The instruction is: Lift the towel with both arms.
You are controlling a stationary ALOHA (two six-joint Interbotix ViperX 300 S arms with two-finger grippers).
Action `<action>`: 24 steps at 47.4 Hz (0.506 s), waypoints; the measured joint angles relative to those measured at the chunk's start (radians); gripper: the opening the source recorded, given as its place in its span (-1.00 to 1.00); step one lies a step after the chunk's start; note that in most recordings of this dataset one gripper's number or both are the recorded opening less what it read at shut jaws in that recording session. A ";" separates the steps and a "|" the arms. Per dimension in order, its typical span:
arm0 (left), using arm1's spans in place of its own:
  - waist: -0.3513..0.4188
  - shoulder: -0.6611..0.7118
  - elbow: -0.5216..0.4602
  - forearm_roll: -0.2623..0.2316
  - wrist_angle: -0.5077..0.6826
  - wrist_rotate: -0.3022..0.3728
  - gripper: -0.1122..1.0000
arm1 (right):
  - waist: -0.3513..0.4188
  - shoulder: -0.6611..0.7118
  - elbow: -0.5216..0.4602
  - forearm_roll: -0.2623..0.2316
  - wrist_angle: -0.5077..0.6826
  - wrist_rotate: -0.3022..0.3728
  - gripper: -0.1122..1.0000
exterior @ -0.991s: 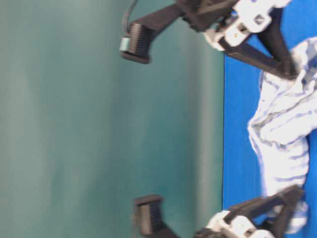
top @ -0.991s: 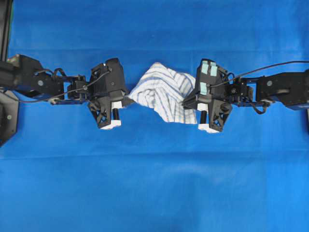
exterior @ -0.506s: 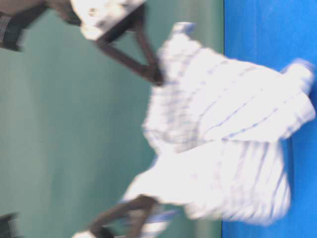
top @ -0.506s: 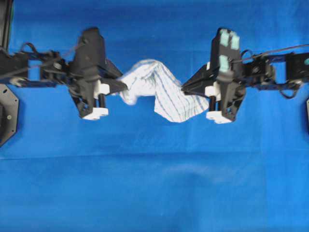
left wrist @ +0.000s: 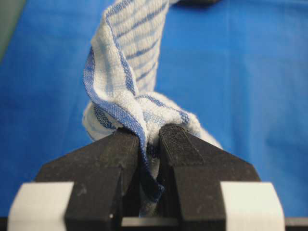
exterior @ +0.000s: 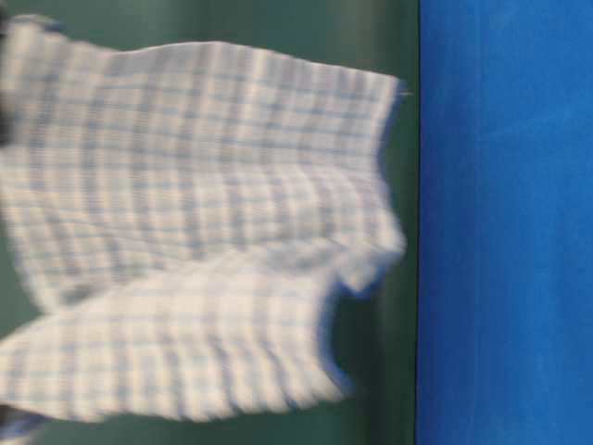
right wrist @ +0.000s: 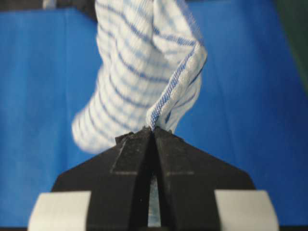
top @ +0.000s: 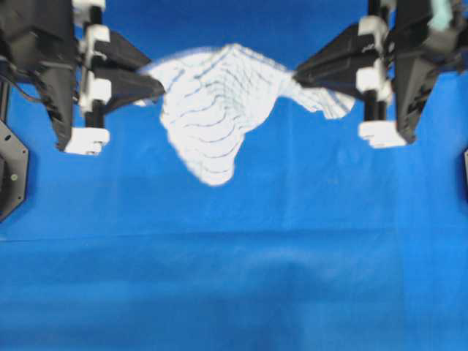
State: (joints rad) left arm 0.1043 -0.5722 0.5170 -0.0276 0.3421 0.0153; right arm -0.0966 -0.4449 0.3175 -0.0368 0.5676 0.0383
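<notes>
Both black arms up high, tips pointing inward. Left tool (top: pixel 157 88) and right tool (top: pixel 298 72) each clamped tight on an end of the white blue-striped towel (top: pixel 216 110), sagging clear above the blue-sheeted desk (top: pixel 234 278).

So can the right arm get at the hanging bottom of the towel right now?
Probably not: the right gripper is shut on the towel, as is the left gripper, so neither is free.

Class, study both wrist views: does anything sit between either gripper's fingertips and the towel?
Nothing visible does. The left gripper and the right gripper each clamp directly on the towel, which hangs between them.
</notes>
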 measured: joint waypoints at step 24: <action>0.000 -0.005 -0.207 0.008 0.104 0.063 -0.72 | 0.000 0.000 -0.204 -0.020 0.124 -0.003 -0.76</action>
State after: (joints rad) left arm 0.1043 -0.5768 0.3099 -0.0199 0.4464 0.0782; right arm -0.0966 -0.4449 0.1135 -0.0568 0.6918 0.0353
